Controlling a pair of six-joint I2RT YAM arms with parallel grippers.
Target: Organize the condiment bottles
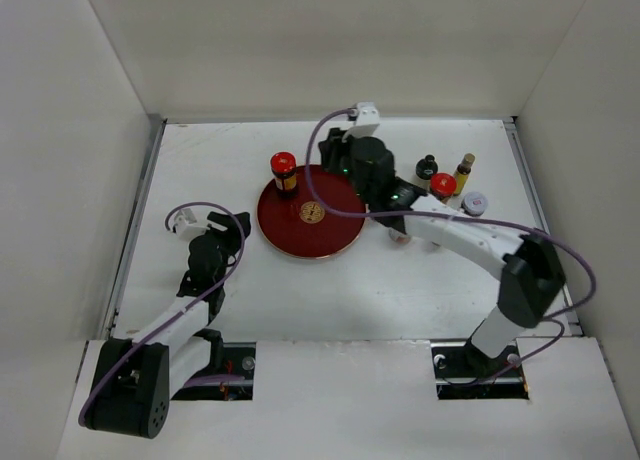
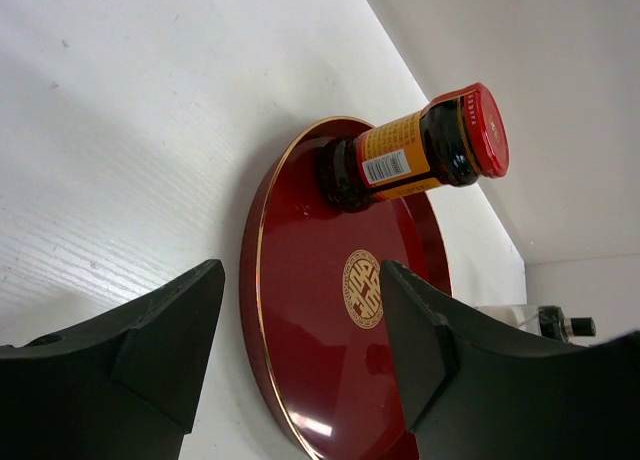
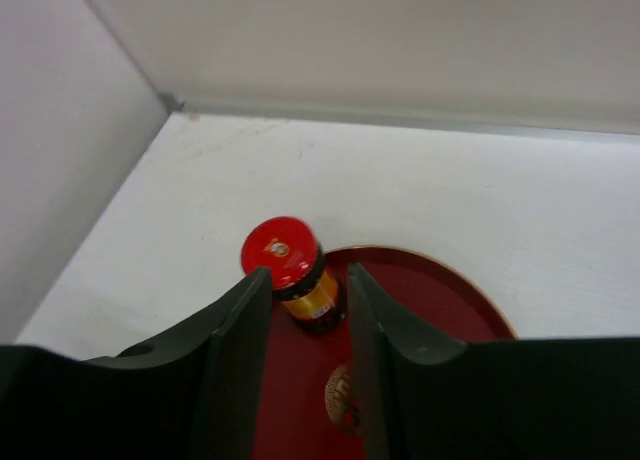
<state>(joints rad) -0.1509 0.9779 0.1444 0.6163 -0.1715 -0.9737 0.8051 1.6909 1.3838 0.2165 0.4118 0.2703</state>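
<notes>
One red-lidded jar (image 1: 284, 170) stands upright at the far-left rim of the red tray (image 1: 335, 232). The right gripper (image 3: 307, 273), fingers narrowly parted and empty, hovers over the tray. Beyond the right arm (image 1: 470, 238) cluster a black-capped bottle (image 1: 427, 167), a second red-lidded jar (image 1: 443, 185), a yellowish bottle (image 1: 464, 168) and a white-lidded jar (image 1: 476, 202). The left gripper (image 2: 300, 280), spread wide and empty, faces the tray from the left.

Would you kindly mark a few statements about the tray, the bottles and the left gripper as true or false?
1. A red-lidded jar stands upright on the red tray. True.
2. The left gripper holds a bottle. False: it is open and empty, beside the tray.
3. The white-lidded jar sits on the tray. False: it stands on the table, to the right of the tray.
4. The slim yellowish bottle stands off the tray. True.
</notes>
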